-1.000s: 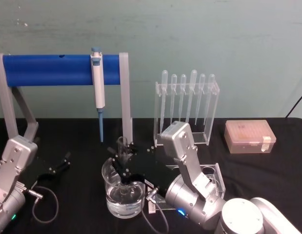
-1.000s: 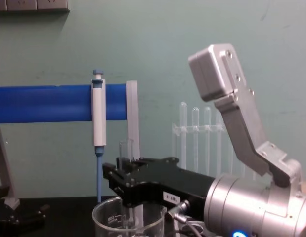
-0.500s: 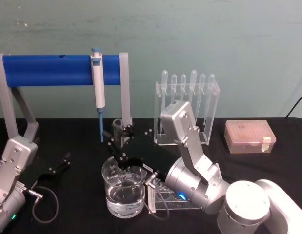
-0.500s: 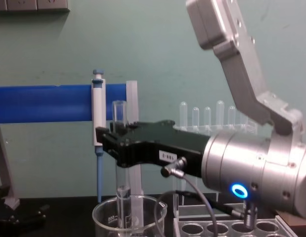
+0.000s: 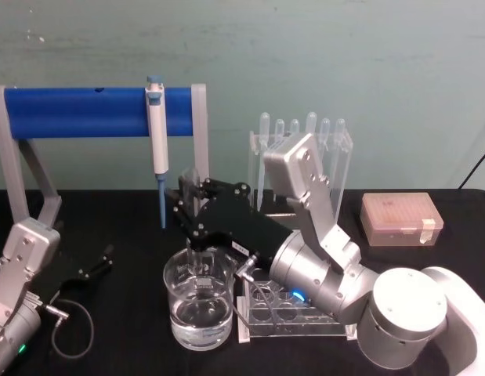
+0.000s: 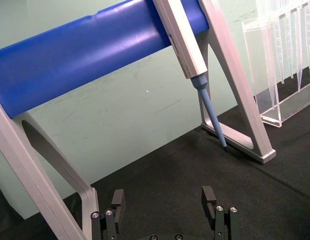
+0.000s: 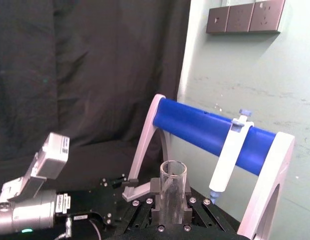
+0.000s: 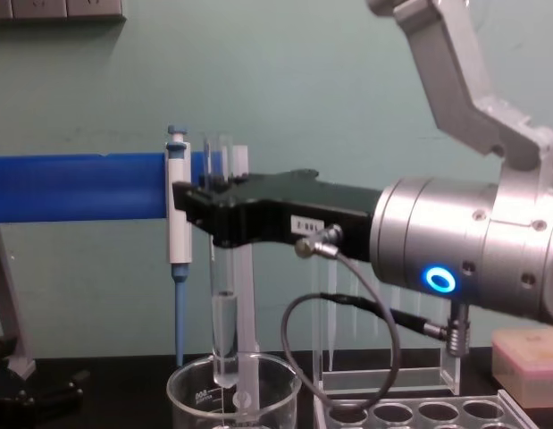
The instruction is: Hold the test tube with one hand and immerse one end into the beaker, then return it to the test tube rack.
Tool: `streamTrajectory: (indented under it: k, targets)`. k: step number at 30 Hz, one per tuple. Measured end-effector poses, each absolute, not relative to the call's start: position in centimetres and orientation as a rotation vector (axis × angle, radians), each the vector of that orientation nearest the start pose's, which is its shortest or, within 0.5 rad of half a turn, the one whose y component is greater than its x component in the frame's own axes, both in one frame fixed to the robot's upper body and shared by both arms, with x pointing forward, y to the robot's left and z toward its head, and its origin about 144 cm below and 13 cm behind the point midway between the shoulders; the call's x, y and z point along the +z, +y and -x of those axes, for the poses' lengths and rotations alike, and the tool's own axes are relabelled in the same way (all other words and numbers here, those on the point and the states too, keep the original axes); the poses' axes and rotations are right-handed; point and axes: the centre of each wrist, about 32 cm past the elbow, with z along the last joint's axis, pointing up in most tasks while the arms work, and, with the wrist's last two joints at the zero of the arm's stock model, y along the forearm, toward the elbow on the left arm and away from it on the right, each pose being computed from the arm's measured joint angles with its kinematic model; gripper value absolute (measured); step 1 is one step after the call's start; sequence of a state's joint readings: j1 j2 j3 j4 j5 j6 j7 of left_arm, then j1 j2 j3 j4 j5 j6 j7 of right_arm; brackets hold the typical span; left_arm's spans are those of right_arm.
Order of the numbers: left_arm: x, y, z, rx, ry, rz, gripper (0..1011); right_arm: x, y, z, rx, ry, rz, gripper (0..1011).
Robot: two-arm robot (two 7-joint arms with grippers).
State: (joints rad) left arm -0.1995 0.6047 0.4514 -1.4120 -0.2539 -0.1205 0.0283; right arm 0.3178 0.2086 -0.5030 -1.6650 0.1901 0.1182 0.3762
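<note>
Chest view has the black right gripper [image 8: 213,210], on its silver cylindrical wrist, reaching in from the right with its fingers clamped on the upper part of the clear glass test tube [image 8: 222,313]. The tube stands upright. Its plain rim is above the fingers and its rounded bottom sits just inside the rim of the wide clear glass beaker [image 8: 182,393]. The lowest stretch of the tube seems to hold a little liquid. In the head view, the beaker [image 5: 179,291] stands near the front edge of the black bench, about midway along it, with water in its lower half. The right gripper [image 5: 191,205] is above it. Just beside the beaker, toward the right, lies the clear acrylic test tube rack [image 5: 285,327]. Behind stand the blue-and-white pipettor [image 5: 157,133], hung on a blue bar, and a clear stand of thin plastic pipettes [image 5: 341,176]. The black left gripper [image 5: 97,265] rests near the bench's left edge, its fingers [image 6: 117,200] spread apart around nothing.
</note>
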Motion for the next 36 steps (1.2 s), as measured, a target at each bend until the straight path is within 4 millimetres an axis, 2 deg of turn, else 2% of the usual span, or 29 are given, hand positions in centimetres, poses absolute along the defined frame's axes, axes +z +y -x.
streamTrajectory:
  k: [23, 36]
  targets:
    - [114.0, 31.0, -48.9, 1.248, -0.285, -0.304, 1000, 127.7, -14.1, -49.5, -0.695, -0.203, -0.063, 224]
    - [114.0, 31.0, -48.9, 1.248, -0.285, -0.304, 1000, 128.2, -17.6, -48.8, -0.727, -0.186, -0.064, 224]
